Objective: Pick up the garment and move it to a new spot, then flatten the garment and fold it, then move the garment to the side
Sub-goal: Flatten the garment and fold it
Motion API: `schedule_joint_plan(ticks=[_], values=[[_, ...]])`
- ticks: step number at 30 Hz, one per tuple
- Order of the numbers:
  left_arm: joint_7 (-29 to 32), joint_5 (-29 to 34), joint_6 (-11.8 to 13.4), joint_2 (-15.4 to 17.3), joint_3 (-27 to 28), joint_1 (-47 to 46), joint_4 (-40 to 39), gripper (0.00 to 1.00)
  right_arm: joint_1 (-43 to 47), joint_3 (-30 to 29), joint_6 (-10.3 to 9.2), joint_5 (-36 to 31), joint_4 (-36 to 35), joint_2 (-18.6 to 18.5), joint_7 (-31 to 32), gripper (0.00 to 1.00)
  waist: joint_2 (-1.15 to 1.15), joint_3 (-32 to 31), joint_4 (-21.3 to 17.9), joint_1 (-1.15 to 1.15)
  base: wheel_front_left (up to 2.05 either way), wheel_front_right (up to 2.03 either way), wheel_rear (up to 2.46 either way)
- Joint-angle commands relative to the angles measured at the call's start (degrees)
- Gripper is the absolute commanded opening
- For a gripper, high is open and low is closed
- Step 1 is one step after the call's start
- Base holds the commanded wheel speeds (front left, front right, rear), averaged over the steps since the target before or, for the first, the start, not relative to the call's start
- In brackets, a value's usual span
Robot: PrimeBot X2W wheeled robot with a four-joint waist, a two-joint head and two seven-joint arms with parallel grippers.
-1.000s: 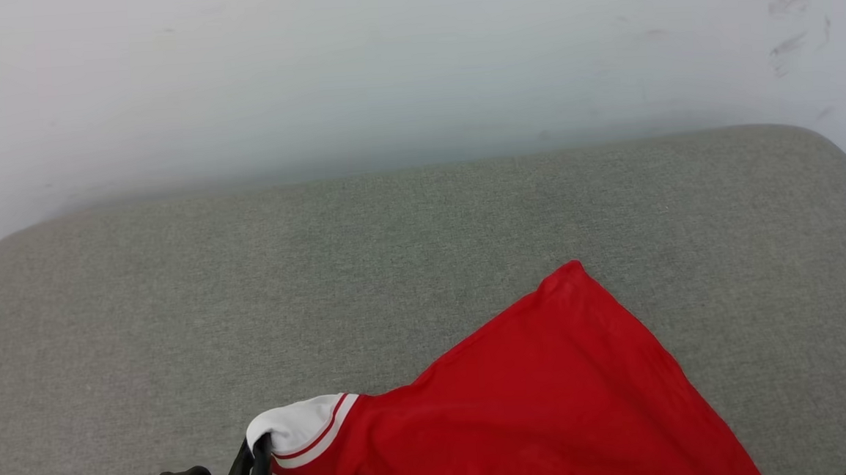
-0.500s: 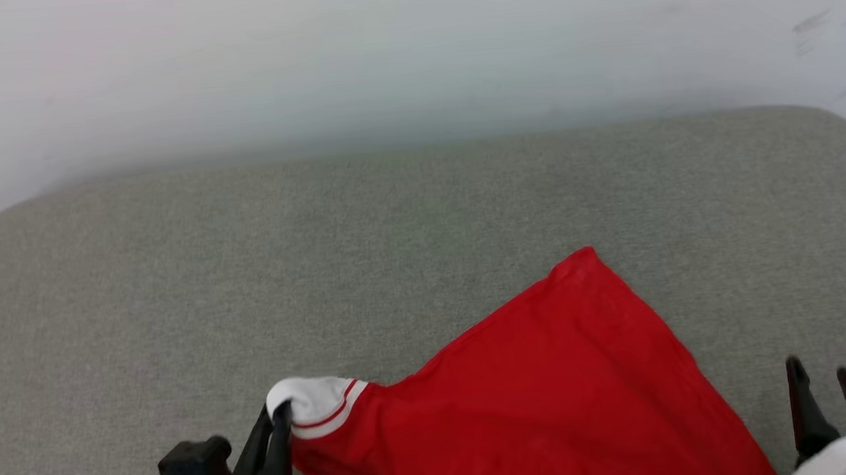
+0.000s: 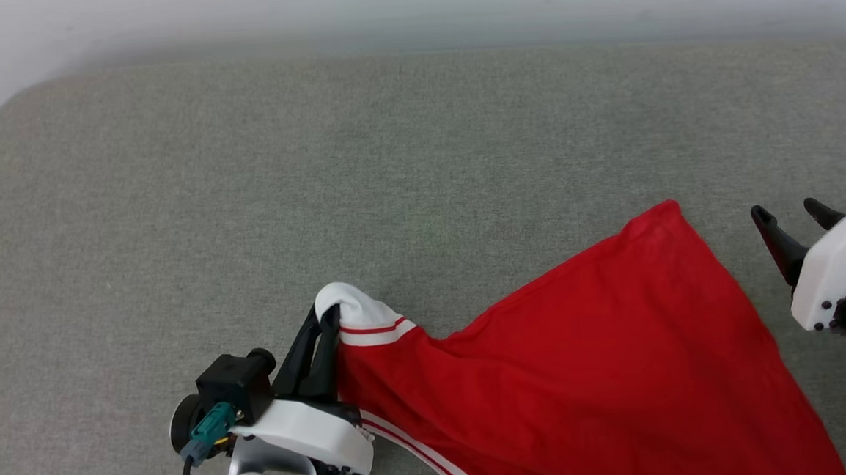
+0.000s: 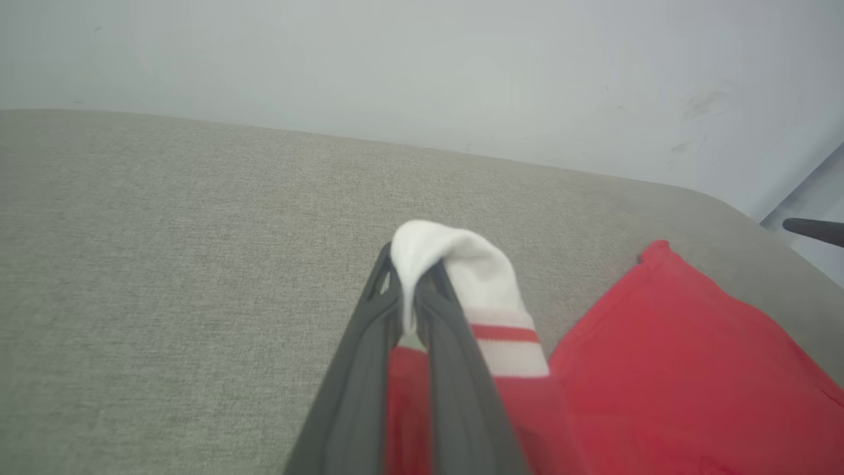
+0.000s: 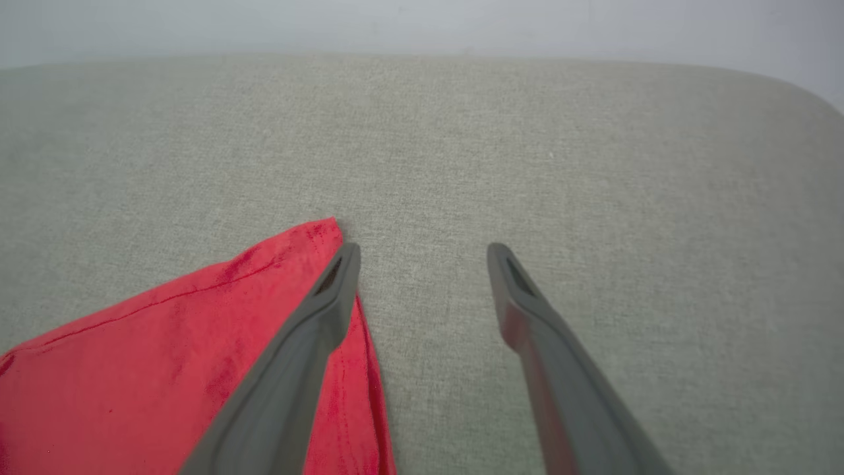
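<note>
Flattening seems in hand: the left gripper pinches the sleeve of the garment, while the right gripper hangs spread beside its corner, likely the next grasp.

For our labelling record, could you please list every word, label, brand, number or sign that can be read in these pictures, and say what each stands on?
There are none to read.
The red shirt shows plain red cloth, a white cuff and striped trim, with no lettering.
The grey cushion is bare of text.
The wall carries only faint scuffs, not writing.
</note>
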Motion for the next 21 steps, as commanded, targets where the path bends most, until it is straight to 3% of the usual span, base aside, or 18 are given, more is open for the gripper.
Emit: schedule_joint_plan(ticks=[1, 7, 18, 19, 20, 21], values=[[-0.53, 0.22, -0.22, -0.23, -0.24, -1.47, -0.04, 0.0, -2.79, 2.27, -0.02, 0.94, 0.6, -1.86, 4.21, 1.0, 0.0, 2.82, 2.28, -0.01, 0.0, 0.0, 0.0], [-1.6, 0.58, -0.98, -1.28, -1.66, -4.52, 0.3, 0.0, -9.92, 10.37, -0.02, 4.36, 2.28, -6.44, 17.77, 1.0, 0.0, 6.75, 4.48, -0.01, 0.0, 0.0, 0.0], [-2.86, 0.44, -1.62, -1.97, -2.5, -6.78, 1.99, 0.0, -10.21, 22.59, 0.08, 14.67, 8.72, -8.31, 29.59, 1.0, 0.0, 10.1, 6.5, -0.01, 0.0, 0.0, 0.0], [-2.96, 0.39, -1.64, -1.98, -2.44, -6.8, 2.22, 0.0, -9.92, 23.36, 0.08, 15.65, 9.15, -8.53, 30.56, 0.82, 0.0, 10.14, 6.53, -0.01, 0.0, 0.0, 0.0], [-3.06, 0.33, -1.64, -1.97, -2.35, -6.8, 2.48, 0.0, -9.88, 23.95, 0.08, 16.35, 9.51, -8.82, 31.26, 0.05, 0.0, 10.1, 6.54, -0.01, 0.0, 0.0, 0.0], [-3.06, 0.3, -1.65, -1.93, -2.3, -6.81, 2.72, 0.0, -9.96, 24.44, 0.08, 17.19, 9.86, -9.01, 31.68, 0.0, 0.0, 10.01, 6.54, -0.01, 0.0, 0.0, 0.0]])
